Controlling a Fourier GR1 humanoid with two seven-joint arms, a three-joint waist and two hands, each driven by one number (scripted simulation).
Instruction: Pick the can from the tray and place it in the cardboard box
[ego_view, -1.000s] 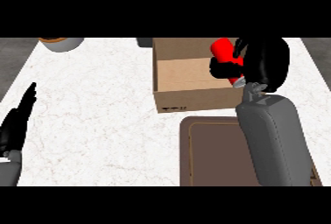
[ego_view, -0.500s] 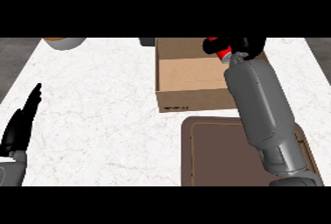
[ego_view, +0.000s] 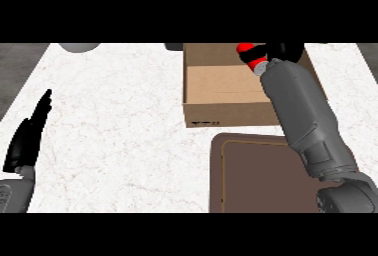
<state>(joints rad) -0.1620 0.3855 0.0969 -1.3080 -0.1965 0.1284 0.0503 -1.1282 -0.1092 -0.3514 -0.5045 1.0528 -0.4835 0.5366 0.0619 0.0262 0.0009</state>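
Note:
The red can (ego_view: 250, 56) is held over the far right part of the open cardboard box (ego_view: 221, 92), with my right hand (ego_view: 286, 50) curled round it. Part of the can is hidden by the hand, and the grey forearm stretches across the box's right side. The brown tray (ego_view: 255, 175) lies on the counter just in front of the box and has nothing on it. At the left edge of the head view, my left hand (ego_view: 28, 136) rests with its fingers straight, well away from the box.
A grey rounded object (ego_view: 80, 47) sits at the counter's far left edge, and a dark object (ego_view: 173, 46) shows just behind the box. White marbled counter (ego_view: 111, 125) spreads between my left hand and the box.
My right arm has stretched forward and carried the can from beside the box's right wall to above its far right part. The left hand has hardly moved.

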